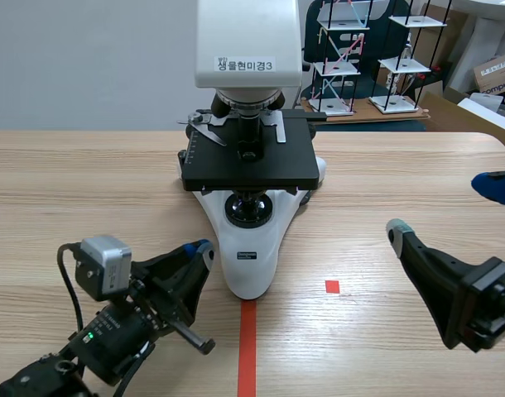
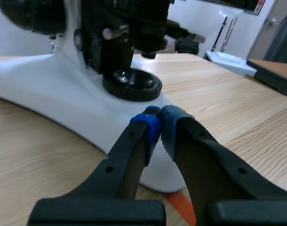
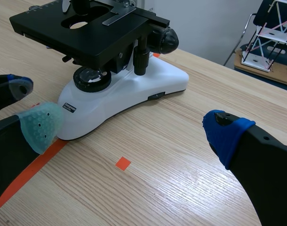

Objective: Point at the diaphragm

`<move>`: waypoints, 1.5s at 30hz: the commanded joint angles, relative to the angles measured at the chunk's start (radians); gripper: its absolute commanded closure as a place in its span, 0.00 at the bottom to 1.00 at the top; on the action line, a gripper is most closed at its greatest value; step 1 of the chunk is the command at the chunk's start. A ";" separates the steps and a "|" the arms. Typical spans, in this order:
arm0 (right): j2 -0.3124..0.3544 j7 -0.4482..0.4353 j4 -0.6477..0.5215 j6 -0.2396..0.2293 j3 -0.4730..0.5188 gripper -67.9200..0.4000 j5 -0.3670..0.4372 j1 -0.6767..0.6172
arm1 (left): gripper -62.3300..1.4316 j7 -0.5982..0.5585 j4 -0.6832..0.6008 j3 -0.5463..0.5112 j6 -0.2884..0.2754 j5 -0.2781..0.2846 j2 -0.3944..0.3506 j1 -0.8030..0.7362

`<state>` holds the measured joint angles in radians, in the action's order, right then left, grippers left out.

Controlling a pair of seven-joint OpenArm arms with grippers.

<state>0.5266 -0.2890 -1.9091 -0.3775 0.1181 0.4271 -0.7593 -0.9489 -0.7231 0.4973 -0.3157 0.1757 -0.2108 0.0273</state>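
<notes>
A white microscope (image 1: 251, 256) with a black stage (image 1: 248, 161) stands at the table's middle. The dark condenser part with the diaphragm (image 2: 143, 44) hangs under the stage, above the round black lamp ring (image 2: 132, 85); in the scene view it is mostly hidden. My left gripper (image 1: 204, 248) is shut on nothing, its blue pads (image 2: 148, 126) together beside the base's front left, below the ring. Right of the microscope my right gripper (image 3: 134, 129) is open and apart from it, also seen in the scene view (image 1: 447, 207).
An orange-red tape line (image 1: 247, 347) runs from the base toward me, with a small square mark (image 1: 332, 286) to its right. Wire-frame racks (image 1: 343, 58) and boxes stand behind the table's far edge.
</notes>
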 commanded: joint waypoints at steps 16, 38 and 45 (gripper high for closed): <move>0.008 -0.015 -0.010 0.004 0.004 0.00 0.003 0.009 | 0.91 -0.196 0.115 -0.002 0.011 0.010 0.077 0.076; 0.008 -0.011 -0.010 0.004 0.004 0.00 0.003 0.008 | 0.91 -0.230 0.116 -0.002 0.007 -0.032 0.080 0.076; 0.008 -0.012 -0.010 0.004 0.004 0.00 0.003 0.009 | 0.91 -0.230 0.116 -0.002 0.007 -0.032 0.080 0.076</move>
<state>0.5266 -0.2859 -1.9091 -0.3775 0.1181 0.4267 -0.7593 -1.1614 -0.5941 0.4973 -0.3073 0.1390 -0.1356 0.0975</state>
